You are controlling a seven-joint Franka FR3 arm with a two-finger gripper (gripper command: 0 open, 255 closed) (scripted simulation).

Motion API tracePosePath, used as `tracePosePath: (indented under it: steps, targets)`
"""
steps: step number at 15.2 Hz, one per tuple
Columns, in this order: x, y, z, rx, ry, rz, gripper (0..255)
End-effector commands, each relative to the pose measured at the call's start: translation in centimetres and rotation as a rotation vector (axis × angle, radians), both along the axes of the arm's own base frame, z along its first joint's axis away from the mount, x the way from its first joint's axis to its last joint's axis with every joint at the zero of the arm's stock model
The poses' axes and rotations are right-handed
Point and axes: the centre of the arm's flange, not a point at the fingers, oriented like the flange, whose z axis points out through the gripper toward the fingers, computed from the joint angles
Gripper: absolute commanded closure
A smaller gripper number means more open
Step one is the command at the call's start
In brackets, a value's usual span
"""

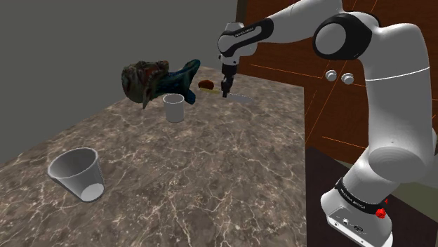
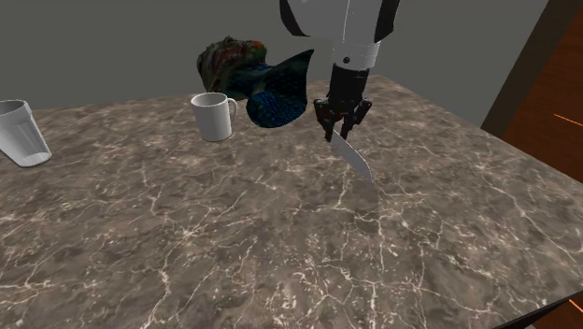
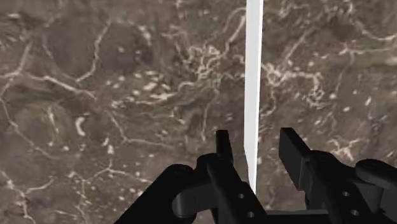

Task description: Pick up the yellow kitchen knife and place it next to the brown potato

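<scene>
The pick is not done yet. In the second exterior view the tool is open around the knife, whose pale blade slants down toward the lower right and lies on the marbled table, with a faint shadow beneath it. The handle shows left of the tool in the shoulder view, and it is yellow. In the wrist view the blade runs edge-on between the two black fingers. What is left is closing on the knife, lifting it and placing it. In the shoulder view the small brown potato sits just left of the tool, upper middle of the frame, so after the grasp and lift only a short carry and a lowering seem needed. Room is tight on that side: the white mug and a mottled, many-coloured object stand close to the potato, and the table's far edge lies just behind. The bare stretch at centre frame is open. A tilted white cup at lower left lies well apart.
</scene>
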Motion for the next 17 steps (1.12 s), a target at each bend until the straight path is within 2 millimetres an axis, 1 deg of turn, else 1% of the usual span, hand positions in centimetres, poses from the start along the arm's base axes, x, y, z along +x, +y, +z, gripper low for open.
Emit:
tracePosePath:
  steps: [1,5,8,9,17]
  targets:
    - [0.0,0.0,0.0,0.000,0.000,0.000,0]
    - [0.0,0.0,0.0,0.000,0.000,0.000,0]
    - [0.2,-0.3,3.9,0.000,0.000,0.000,0]
    - [0.3,-0.4,5.0,0.000,0.000,0.000,0]
    - [0.3,-0.4,5.0,0.000,0.000,0.000,0]
